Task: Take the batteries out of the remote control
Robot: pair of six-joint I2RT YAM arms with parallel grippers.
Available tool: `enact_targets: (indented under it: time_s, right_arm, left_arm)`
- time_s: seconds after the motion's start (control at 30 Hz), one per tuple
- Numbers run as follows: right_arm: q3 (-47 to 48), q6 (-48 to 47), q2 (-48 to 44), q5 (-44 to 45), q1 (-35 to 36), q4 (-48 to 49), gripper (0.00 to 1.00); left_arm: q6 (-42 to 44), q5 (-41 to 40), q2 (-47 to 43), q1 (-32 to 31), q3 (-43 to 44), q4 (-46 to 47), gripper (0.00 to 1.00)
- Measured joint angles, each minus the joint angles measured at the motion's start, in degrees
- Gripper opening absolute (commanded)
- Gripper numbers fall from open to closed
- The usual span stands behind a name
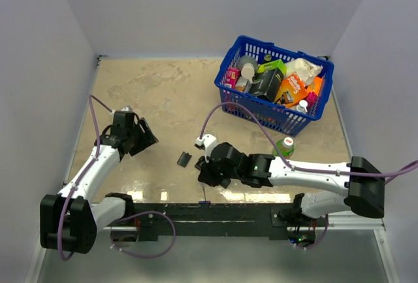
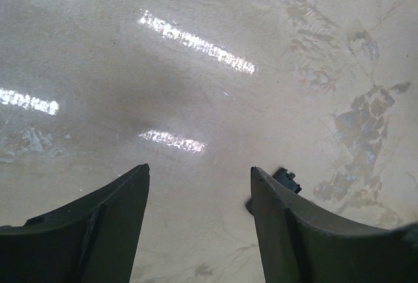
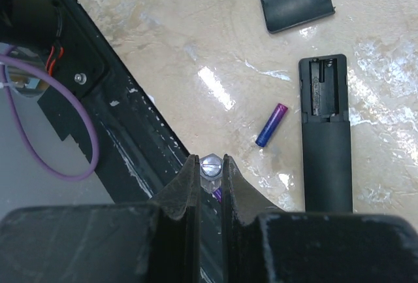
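The black rail (image 1: 196, 221) closes off the near edge of the table (image 1: 163, 93), and the right gripper (image 3: 209, 159) hangs just over the rail's far lip. Its fingers are pressed in on one of the batteries (image 3: 210, 165), silver end showing between the tips. Just beyond, a second battery (image 3: 272, 125) lies loose on the table, near but not touching the remote control (image 3: 325, 146). The remote control lies flat beyond the fingers, lengthwise left to right, with its open recess at the left end. The detached cover (image 1: 184, 159) rests further left, clear of the remote control.

Bare tabletop opens to the left, where the left gripper (image 1: 140, 136) hovers with fingers spread wide and holding nothing; the cover peeks past one finger in its wrist view. To the right stands a green bottle (image 1: 284, 146). At the far right a blue basket (image 1: 228, 67) of goods sits near the wall.
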Motion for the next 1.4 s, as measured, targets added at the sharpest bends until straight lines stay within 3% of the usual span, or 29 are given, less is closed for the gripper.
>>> enact_targets:
  time_s: [0.57,1.1,1.4]
  right_arm:
    - [-1.4,0.2,2.5,5.2,0.0,4.2,0.0]
    - [4.3,-2.3,4.2,8.0,-0.8,2.7,0.0]
    - [9.6,-2.3,5.6,11.1,-5.4,-0.8,0.0]
  left_arm:
    - [0.1,0.8,0.0,0.0,0.0,0.3,0.68]
    - [0.1,0.8,-0.1,0.0,0.0,0.4,0.68]
    - [3.0,7.0,-0.4,0.0,-1.0,2.8,0.68]
